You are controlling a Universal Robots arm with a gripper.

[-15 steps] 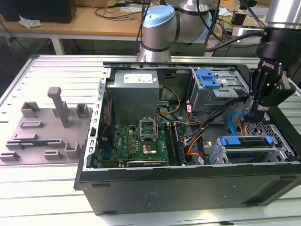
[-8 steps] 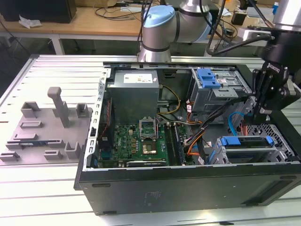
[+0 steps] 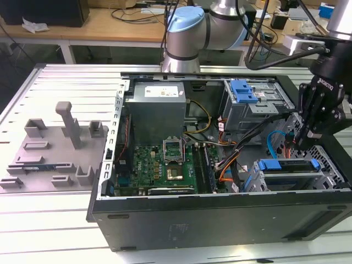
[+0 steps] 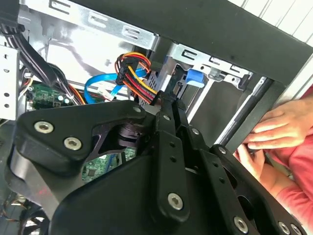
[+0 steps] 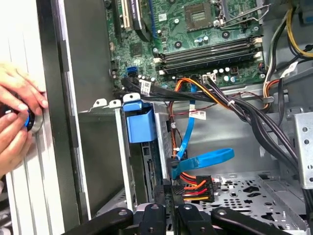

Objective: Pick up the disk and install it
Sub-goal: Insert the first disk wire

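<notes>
The disk, a silver slab in a bright blue carrier frame, lies flat in the drive cage at the near corner of the open computer case, on the exterior view's right. Its blue carrier end sticks out of the cage, and it also appears as the blue carrier in the second wrist view. My gripper hangs just above and behind the disk, fingers closed on a black connector. In both wrist views the fingertips grip this black connector with orange, red and yellow wires.
A light blue data cable loops beside the cage. The motherboard and grey power supply fill the case's left part. A second blue-framed bay sits at the back. A person's hands rest on the table just outside the case wall.
</notes>
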